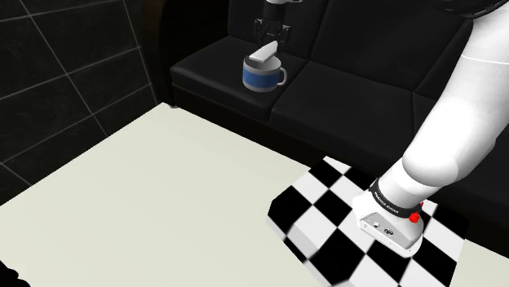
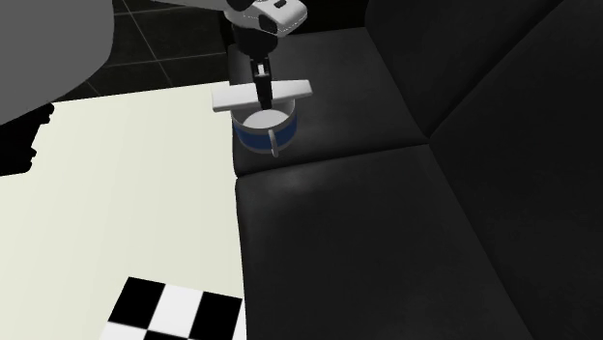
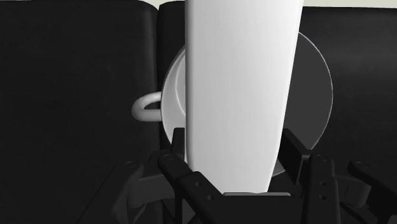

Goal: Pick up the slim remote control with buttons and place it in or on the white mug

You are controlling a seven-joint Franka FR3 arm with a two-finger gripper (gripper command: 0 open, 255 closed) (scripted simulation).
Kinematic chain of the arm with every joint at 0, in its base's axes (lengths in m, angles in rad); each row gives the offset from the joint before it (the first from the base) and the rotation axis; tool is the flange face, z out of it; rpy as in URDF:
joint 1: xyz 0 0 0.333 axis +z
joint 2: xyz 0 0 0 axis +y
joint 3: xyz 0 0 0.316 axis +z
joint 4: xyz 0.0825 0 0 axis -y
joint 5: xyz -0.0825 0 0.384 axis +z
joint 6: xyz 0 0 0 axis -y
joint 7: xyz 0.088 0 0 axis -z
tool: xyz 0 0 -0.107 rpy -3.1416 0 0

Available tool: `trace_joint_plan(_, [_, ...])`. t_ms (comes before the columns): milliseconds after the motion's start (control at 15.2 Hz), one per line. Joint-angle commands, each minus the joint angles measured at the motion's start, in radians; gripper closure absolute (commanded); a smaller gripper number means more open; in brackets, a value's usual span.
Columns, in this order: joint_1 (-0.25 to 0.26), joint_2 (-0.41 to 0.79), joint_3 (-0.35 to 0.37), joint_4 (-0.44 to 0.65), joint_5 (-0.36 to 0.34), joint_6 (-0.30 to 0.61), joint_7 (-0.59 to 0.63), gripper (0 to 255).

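Release stage, with hazards and materials. The black sofa carries the target. If its seat gives the way a cushion would, it offers a yielding base, so any downward push at release may rock what stands on it. The mug stands near the front edge of the seat, just beside the seam between two cushions. A knock could tip it towards that edge and off onto the pale surface below. The remote hangs level and crosswise directly over the mug's mouth and is longer than the mouth is wide. It will therefore probably bridge the rim rather than drop inside, and if let go off centre it may see-saw and slide off. Whether it already touches the rim cannot be told. The gripper clasps the remote at mid-length, its fingers pressed against the two long sides; a finger dragging as it opens could skew the bar. Materials: the sofa is matt black, with broad, softly rounded panels. The mug is a squat cylinder with a blue wall, pale rim and looped pale handle. The remote is a plain white slab, smooth, with no buttons drawn. The gripper is black and hard-edged.
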Motion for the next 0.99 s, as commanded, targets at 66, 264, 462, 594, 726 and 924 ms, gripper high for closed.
trace_joint_plan(66, [0.001,0.009,0.000,-0.028,-0.001,0.038,0.001,255])
trace_joint_plan(264, [0.001,0.017,0.000,-0.057,-0.002,0.075,0.002,255])
trace_joint_plan(462, [0.001,0.020,-0.001,-0.063,-0.002,0.084,0.002,255])
trace_joint_plan(594, [0.001,0.020,-0.001,-0.063,-0.002,0.084,0.002,255])
trace_joint_plan(726, [0.001,0.020,-0.001,-0.063,-0.002,0.084,0.002,255])
trace_joint_plan(924, [0.001,0.020,-0.001,-0.063,-0.002,0.084,0.002,0])
